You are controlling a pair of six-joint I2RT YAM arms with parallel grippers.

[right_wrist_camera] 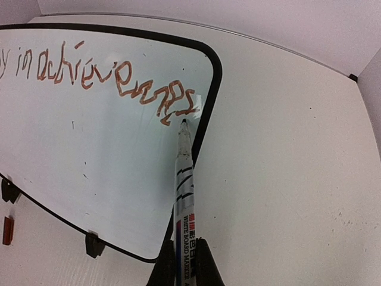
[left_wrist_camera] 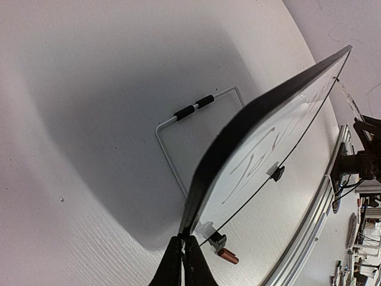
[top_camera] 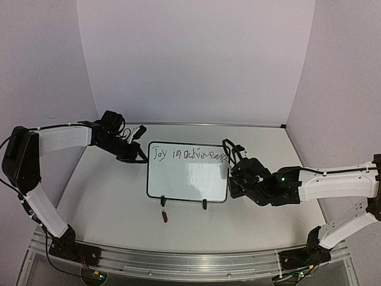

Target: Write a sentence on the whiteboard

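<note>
The whiteboard point(top_camera: 187, 179) stands tilted mid-table on two black clip feet point(right_wrist_camera: 92, 244), with reddish-brown handwriting along its top edge. My left gripper point(top_camera: 139, 156) is shut on the board's top-left corner; in the left wrist view its jaws point(left_wrist_camera: 183, 241) pinch the black frame edge point(left_wrist_camera: 238, 128). My right gripper point(top_camera: 233, 173) is at the board's right edge, shut on a whiteboard marker point(right_wrist_camera: 183, 179). The marker's tip point(right_wrist_camera: 183, 123) touches the board at the end of the writing, close to the top-right corner.
A small red marker cap point(top_camera: 165, 216) lies on the table in front of the board's left foot; it also shows in the left wrist view point(left_wrist_camera: 228, 256) and the right wrist view point(right_wrist_camera: 8, 229). A wire stand point(left_wrist_camera: 196, 107) props the board from behind. White walls enclose the table.
</note>
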